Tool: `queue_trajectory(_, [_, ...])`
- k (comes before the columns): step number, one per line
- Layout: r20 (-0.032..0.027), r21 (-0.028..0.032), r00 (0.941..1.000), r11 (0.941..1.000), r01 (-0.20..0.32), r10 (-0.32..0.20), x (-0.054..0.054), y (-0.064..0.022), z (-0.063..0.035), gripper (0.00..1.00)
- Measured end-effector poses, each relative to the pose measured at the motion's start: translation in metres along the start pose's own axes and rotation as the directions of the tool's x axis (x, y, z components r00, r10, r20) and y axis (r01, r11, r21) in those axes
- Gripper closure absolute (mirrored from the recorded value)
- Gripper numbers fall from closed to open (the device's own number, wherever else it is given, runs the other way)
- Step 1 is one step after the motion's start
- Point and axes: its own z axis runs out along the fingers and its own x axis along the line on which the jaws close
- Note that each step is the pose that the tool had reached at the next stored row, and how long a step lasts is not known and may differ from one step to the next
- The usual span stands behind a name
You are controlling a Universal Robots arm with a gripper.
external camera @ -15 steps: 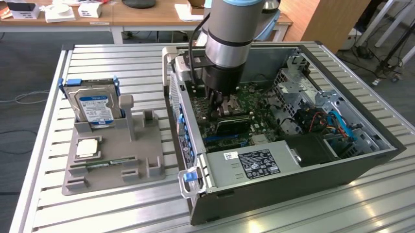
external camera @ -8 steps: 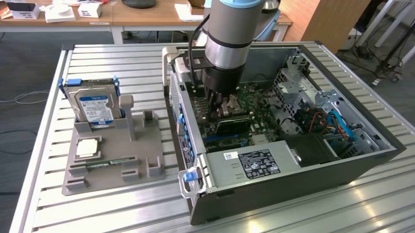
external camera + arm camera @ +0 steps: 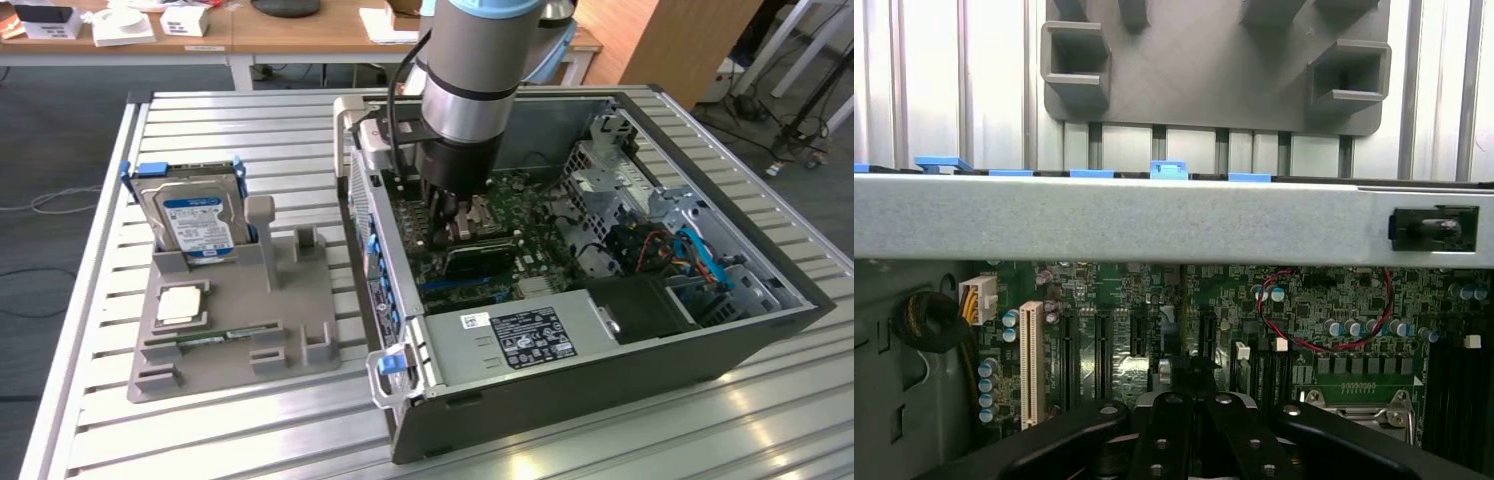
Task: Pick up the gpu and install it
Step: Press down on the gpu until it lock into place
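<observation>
Case [image 3: 747, 330], gripper [image 3: 1194, 400] inside, motherboard [image 3: 1334, 310]

One open computer case [image 3: 747, 330] sits on one slatted metal table [image 3: 107, 440]. Inside it are one green motherboard [image 3: 1324, 300] and one power supply box [image 3: 527, 335]. Beside the case stands one grey holder tray [image 3: 227, 375], carrying one hard drive [image 3: 196, 222] and one memory stick [image 3: 220, 338]. One robot arm [image 3: 467, 70] reaches into the case.

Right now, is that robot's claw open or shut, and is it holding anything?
Gripper: jaws shut, down inside the computer case over the motherboard; whether they pinch the gpu cannot be told.
</observation>
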Motion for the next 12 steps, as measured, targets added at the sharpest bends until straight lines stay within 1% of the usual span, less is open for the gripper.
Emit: queue_trajectory(12, [-0.0001, -0.0001, 1.0, 1.0, 0.0, 0.0, 0.0, 0.0, 0.0006, 0.89])
